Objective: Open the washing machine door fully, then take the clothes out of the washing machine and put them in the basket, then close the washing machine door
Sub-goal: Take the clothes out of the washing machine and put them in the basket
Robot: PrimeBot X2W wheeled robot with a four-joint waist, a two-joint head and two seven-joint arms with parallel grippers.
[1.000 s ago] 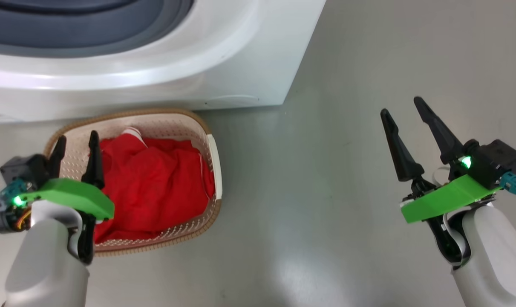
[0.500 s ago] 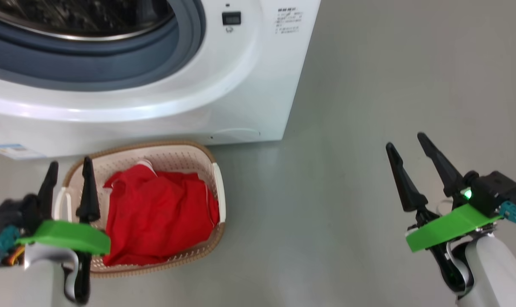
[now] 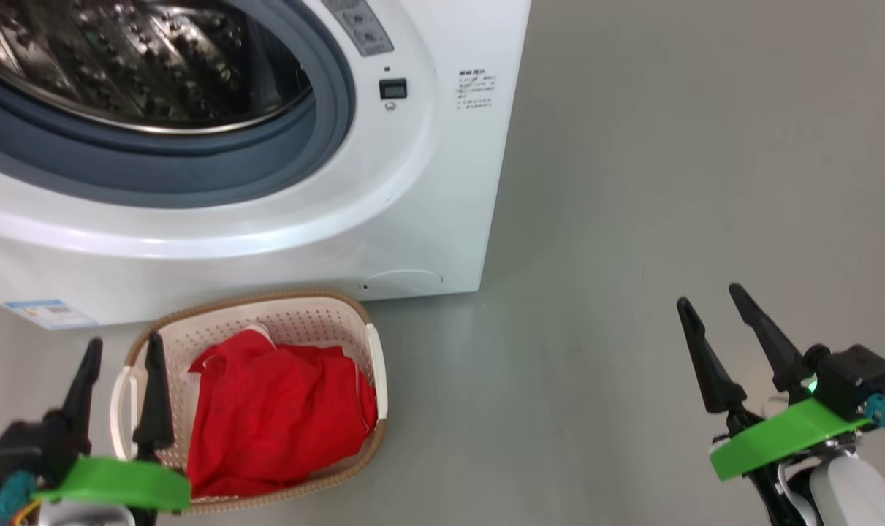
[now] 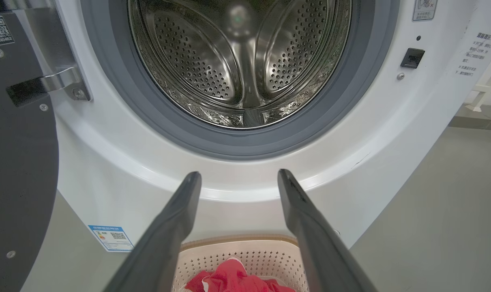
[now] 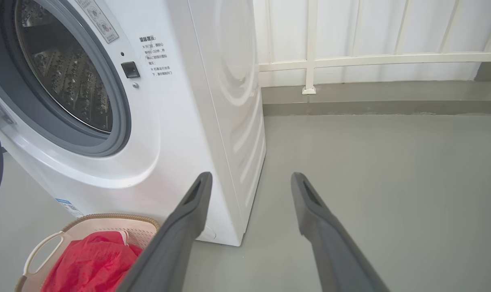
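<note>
The floor [image 3: 632, 219] is smooth grey, faintly glossy and bare around the machine. In the right wrist view a white panelled wall with a pale railing [image 5: 375, 60] stands behind, above a low grey kerb [image 5: 371, 97].

The washer [image 3: 427, 183] stands on this floor with its steel drum [image 3: 142, 66] exposed inside the grey gasket [image 3: 325, 139]; the drum looks empty. The door [image 4: 18, 162] is swung wide on its hinge, a dark panel at the left of the left wrist view. The basket [image 3: 267, 298] sits on the floor just in front of the washer, below the blue sticker [image 3: 47, 313] and the round flap [image 3: 402, 280]. The clothes [image 3: 281, 416] lie heaped inside it, red against the perforated wall.

The left gripper [image 3: 124, 342] hovers at the basket's left handle, fingers parted and holding nothing. The right gripper [image 3: 708, 294] hangs over bare floor well to the right of the washer, also spread and empty.

Compared with a second ago, the head camera has tilted up: the drum opening and the control markings have come into view, and everything sits lower in the picture. Basket and clothes keep their place against the washer. The left gripper has drawn back from above the clothes towards the basket's left edge. The right one has moved a little too and keeps its spread.
</note>
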